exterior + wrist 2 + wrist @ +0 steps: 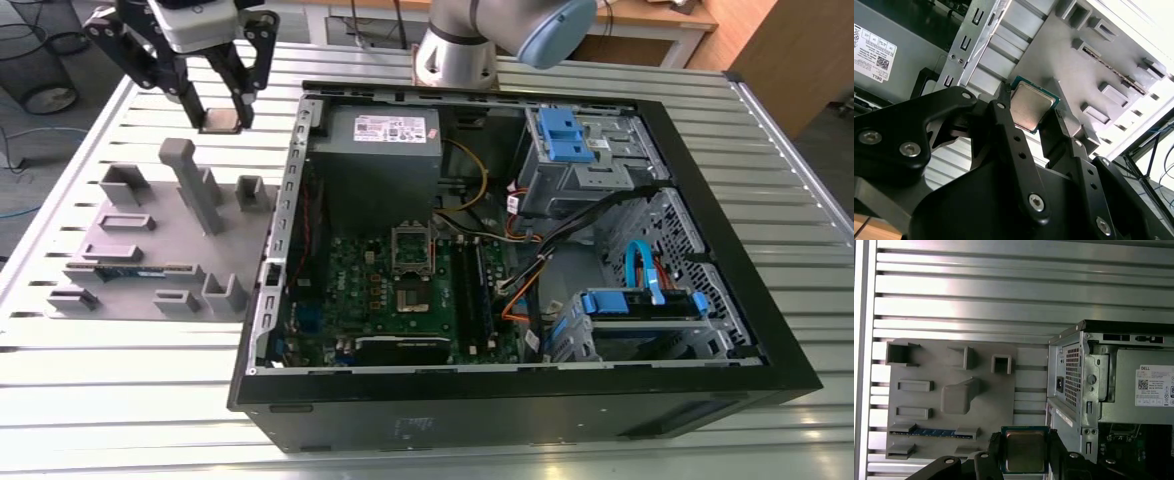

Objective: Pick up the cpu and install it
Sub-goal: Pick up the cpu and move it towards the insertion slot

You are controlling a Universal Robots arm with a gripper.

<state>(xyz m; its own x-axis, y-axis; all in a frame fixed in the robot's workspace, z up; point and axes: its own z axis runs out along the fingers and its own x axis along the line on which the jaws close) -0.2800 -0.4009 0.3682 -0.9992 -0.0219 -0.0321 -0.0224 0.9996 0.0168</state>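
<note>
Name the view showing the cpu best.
The first wrist view: the cpu faces the camera, its metal top plain, held in the pincer. The second wrist view shows it tilted, one edge behind a finger; the exterior view shows a small patch.

Slatted metal table, wooden cabinet beyond its far corner.

The exterior view looks steeply down from afar over the open computer case and grey tray. Both wrist views sit close behind the gripper — sharing the held cpu, tray, case corner.
</note>
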